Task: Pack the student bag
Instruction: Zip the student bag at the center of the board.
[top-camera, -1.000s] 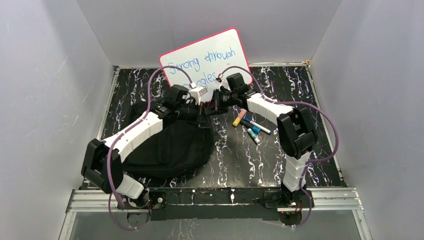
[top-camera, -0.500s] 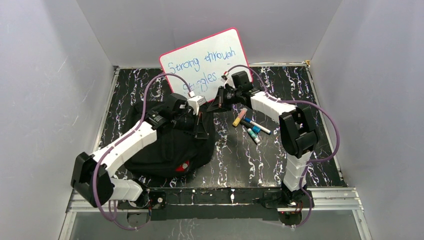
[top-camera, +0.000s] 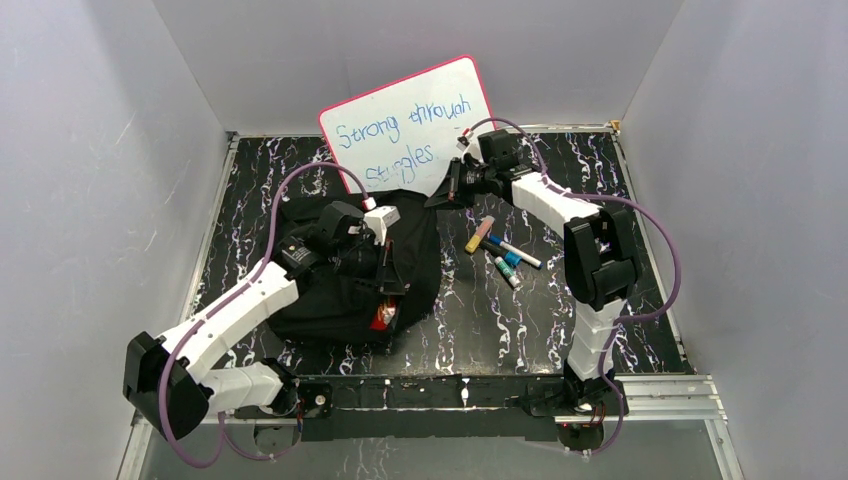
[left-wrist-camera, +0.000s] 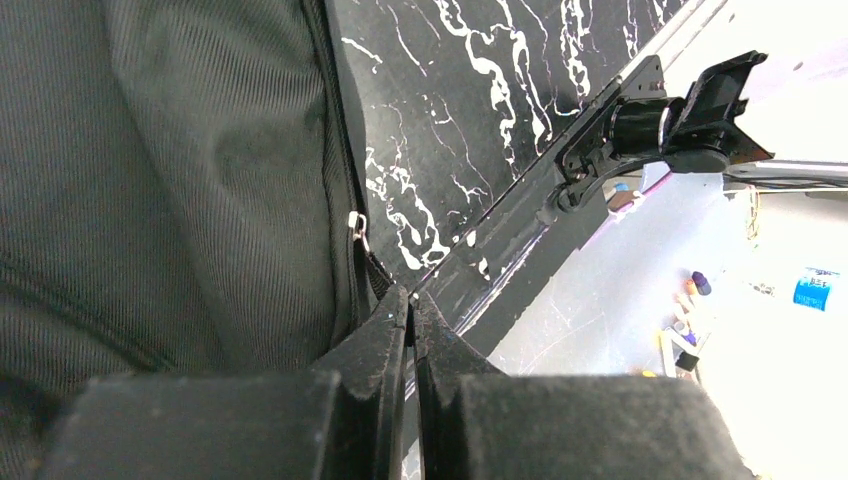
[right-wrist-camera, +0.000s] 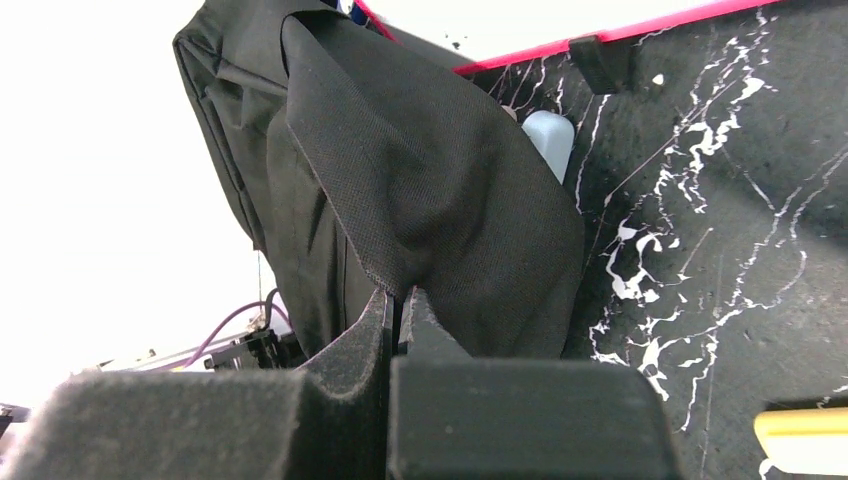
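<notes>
Now the student bag (top-camera: 330, 290) lies left of middle on the bench (top-camera: 500, 330). The right end effector (top-camera: 434, 201) pinches a fold of its cloth; the left end effector (top-camera: 388, 283) pinches the bag's edge along the zipper. The cloth could slip out, or a hard tug could drag the bag.

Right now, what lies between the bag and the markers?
Only bare table separates the bag from the markers, as the top view shows.
</notes>
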